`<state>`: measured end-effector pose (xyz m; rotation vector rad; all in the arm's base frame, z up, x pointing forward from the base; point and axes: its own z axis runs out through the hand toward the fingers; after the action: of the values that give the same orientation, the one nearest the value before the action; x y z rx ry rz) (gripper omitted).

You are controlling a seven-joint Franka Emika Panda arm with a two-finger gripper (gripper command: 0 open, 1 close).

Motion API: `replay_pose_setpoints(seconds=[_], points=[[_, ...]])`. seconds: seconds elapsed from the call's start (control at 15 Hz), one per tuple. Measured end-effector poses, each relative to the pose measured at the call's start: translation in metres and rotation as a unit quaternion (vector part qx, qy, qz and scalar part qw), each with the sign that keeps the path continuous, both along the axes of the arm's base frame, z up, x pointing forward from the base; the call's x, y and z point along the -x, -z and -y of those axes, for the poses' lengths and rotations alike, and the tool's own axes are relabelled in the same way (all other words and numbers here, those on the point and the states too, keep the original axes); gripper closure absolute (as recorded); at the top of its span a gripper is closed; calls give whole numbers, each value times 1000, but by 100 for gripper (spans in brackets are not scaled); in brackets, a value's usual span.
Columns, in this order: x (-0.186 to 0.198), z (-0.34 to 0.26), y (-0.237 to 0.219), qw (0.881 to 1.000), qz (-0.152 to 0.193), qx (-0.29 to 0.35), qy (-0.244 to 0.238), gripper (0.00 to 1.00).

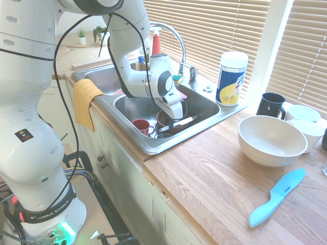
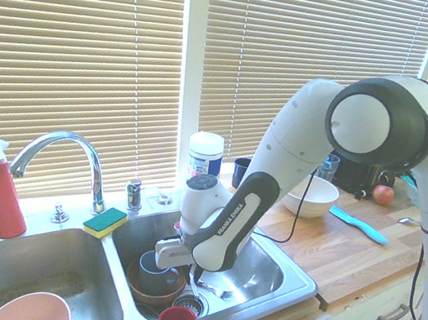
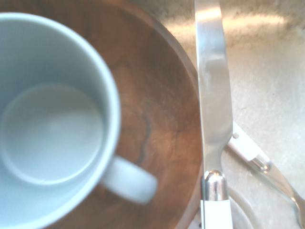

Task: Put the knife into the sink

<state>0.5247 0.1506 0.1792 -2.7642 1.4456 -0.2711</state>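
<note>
First exterior view: the 1 hand (image 1: pixel 172 124) is closed on the white-handled knife (image 3: pixel 214 95), which is inside the sink (image 1: pixel 152 146), its long axis running beside 1 wooden bowl (image 3: pixel 162 95), so release likely needs only slight lowering.

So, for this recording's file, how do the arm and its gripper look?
The arm is glossy white with rounded segments, dark grey joint caps, black cables along it and FRANKA EMIKA lettering; the gripper's housing is white too.
</note>
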Motion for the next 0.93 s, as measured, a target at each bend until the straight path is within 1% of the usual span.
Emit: replay_pose_setpoints(seconds=[0.2, 0.27, 0.93], points=[[-8, 6, 15, 1000, -7, -6, 4, 100], [-9, 8, 17, 1000, -9, -6, 5, 0], [-8, 5, 19, 1000, -11, -10, 12, 0]])
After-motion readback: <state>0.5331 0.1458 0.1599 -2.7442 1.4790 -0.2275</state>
